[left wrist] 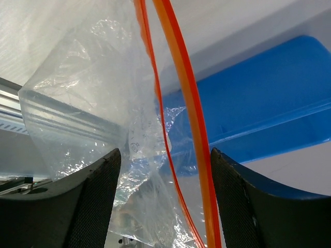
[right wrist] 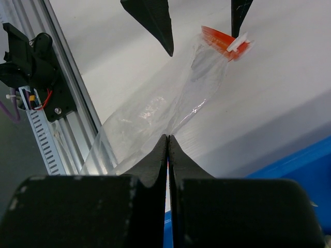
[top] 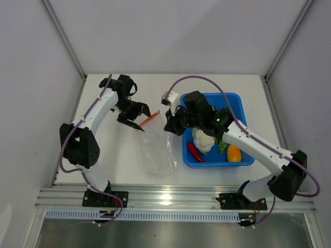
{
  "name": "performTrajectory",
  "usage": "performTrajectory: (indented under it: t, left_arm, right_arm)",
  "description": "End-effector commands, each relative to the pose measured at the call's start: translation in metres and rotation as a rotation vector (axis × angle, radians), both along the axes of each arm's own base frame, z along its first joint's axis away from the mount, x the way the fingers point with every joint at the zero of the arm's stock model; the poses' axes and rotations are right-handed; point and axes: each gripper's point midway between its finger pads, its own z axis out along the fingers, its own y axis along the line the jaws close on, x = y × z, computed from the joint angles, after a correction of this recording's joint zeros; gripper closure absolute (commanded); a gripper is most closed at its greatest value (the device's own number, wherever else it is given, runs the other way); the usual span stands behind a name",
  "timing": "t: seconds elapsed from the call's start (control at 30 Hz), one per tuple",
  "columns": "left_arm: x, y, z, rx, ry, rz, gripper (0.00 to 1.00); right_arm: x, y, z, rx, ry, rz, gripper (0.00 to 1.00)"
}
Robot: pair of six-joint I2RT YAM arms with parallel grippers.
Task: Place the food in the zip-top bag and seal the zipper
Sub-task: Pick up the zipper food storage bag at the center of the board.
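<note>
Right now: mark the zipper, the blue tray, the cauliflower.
zipper [left wrist: 189, 103], left wrist view, middle of the orange strip
blue tray [top: 234, 102], top external view, bare far-right corner
cauliflower [top: 203, 140], top external view, white head

The white table top [top: 155, 90] is closed in on three sides by plain pale grey walls: a back wall [top: 170, 31], a left wall [top: 26, 77] and a right wall [top: 310, 93]. Thin aluminium posts [top: 64, 39] run along the back corners. At the near edge lies an aluminium rail [top: 176, 196], and just below it a slotted white strip [top: 176, 214]. The light is soft and even, and the shadows are weak.
</note>
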Motion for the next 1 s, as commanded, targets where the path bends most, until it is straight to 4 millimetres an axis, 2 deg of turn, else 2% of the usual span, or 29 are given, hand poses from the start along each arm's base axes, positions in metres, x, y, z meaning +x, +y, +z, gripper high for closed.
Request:
performTrajectory:
  t: [0.0,0.2,0.43,0.83,0.97]
  left_arm:
    - [-0.008,0.006,0.018,-0.025,-0.002,0.027,0.28]
    - [-0.004,0.014,0.019,-0.018,-0.011,0.041,0.29]
    - [-0.010,0.008,0.013,-0.051,-0.021,0.016,0.37]
    - [-0.006,0.004,0.008,-0.056,-0.030,-0.018,0.39]
    - [-0.006,0.002,0.004,-0.061,-0.018,-0.045,0.48]
  right_arm:
    - [0.001,0.004,0.020,0.032,-0.051,0.012,1.00]
    - [0.000,0.002,0.018,0.026,-0.052,0.011,1.00]
    - [0.000,0.005,0.020,0.032,-0.055,0.020,1.00]
    - [0.000,0.008,0.018,0.029,-0.055,0.024,1.00]
    - [0.001,0.008,0.020,0.030,-0.058,0.020,1.00]
